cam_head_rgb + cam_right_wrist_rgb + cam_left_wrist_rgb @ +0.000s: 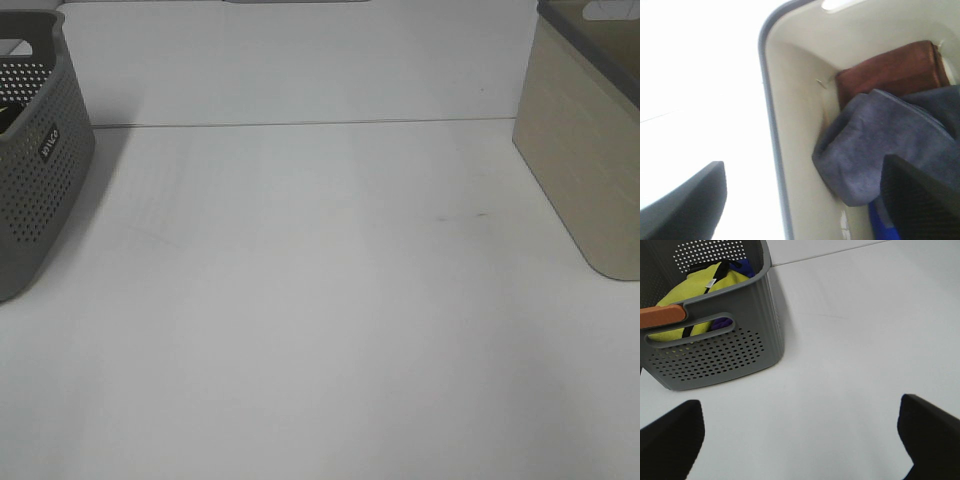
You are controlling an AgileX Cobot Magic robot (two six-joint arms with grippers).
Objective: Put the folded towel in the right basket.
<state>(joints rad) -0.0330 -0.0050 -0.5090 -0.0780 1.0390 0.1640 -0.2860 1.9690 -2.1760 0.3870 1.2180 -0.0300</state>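
The right basket [585, 150] is beige with a grey rim and stands at the table's right edge. The right wrist view looks into the right basket [790, 100]. A grey-blue towel [875, 145] lies loosely inside it against a folded brown towel [890, 70], with a bit of bright blue cloth [880, 225] below. My right gripper [802, 172] is open and empty above the basket's rim, one finger over the table and one over the towels. My left gripper [800, 415] is open and empty above the table. Neither gripper shows in the exterior view.
A grey perforated basket [40, 170] stands at the table's left edge. In the left wrist view this basket [715, 355] holds a yellow cloth [695, 290] and blue cloth [742, 265], with an orange piece [662, 316] at its handle. The white table [320, 300] lies between the baskets.
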